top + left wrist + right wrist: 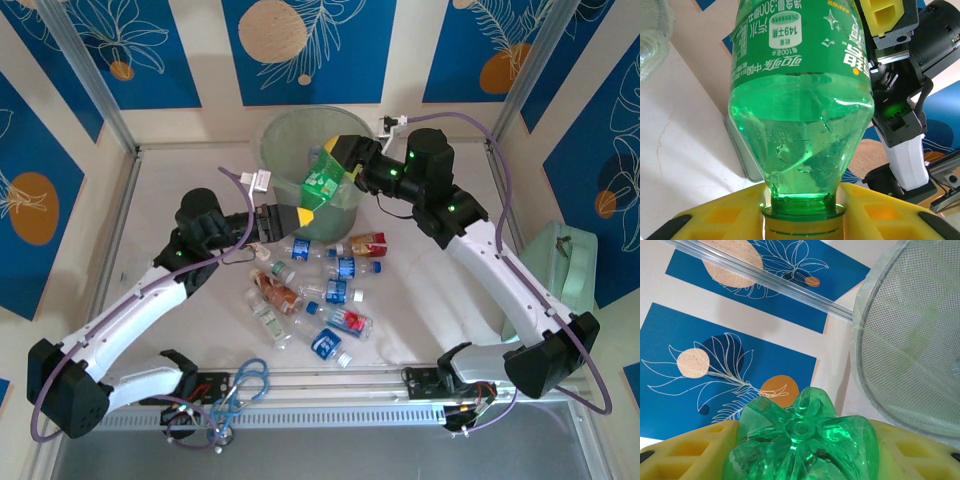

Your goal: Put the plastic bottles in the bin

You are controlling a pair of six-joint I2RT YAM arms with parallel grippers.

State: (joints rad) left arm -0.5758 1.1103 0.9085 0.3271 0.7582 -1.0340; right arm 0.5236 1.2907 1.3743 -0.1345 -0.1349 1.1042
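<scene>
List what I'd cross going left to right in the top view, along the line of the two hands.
left hand → green bottle, held between both hands → right hand → pale green box at the table's right edge.

A pale mint-green plastic box with a lid point(568, 262) sits at the right edge of the flat white table point(160, 190). Blue wall pictures with orange circles point(135, 45) stand behind it, and a blue looped thing point(247, 385) lies at its near edge.
</scene>
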